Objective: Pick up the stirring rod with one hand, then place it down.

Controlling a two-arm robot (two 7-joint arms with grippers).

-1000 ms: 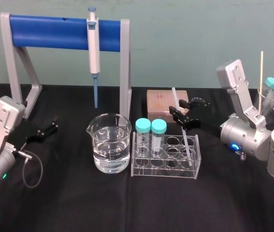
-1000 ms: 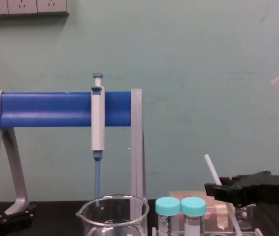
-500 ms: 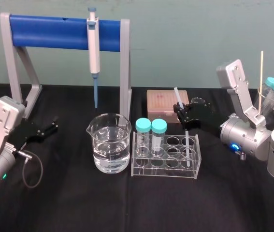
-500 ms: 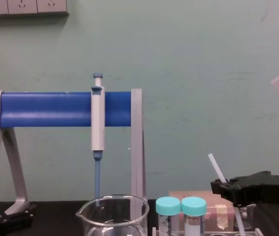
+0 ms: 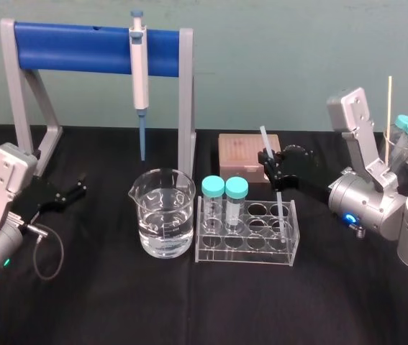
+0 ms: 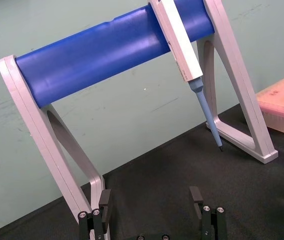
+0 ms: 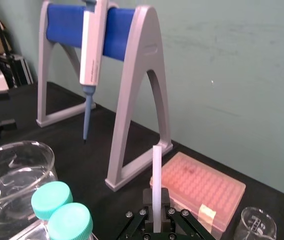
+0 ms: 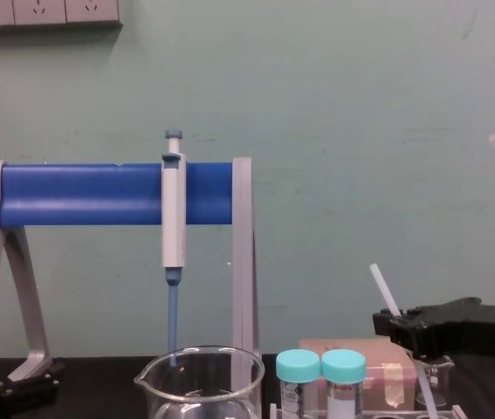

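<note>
The right black angular gripper point(image 5: 269, 167) hangs over the far right corner of the clear acrylic tube rack point(image 5: 243, 256). Its fingers point(image 7: 165, 199) are clenched on the thin white translucent stirring rod point(image 5: 263, 139). The rod stands nearly upright, its top poking above the fingers and its lower part reaching down into the rack's right-hand column. The left black gripper point(image 5: 74, 191) rests at the table's left side, fingers spread and holding nothing.
</note>
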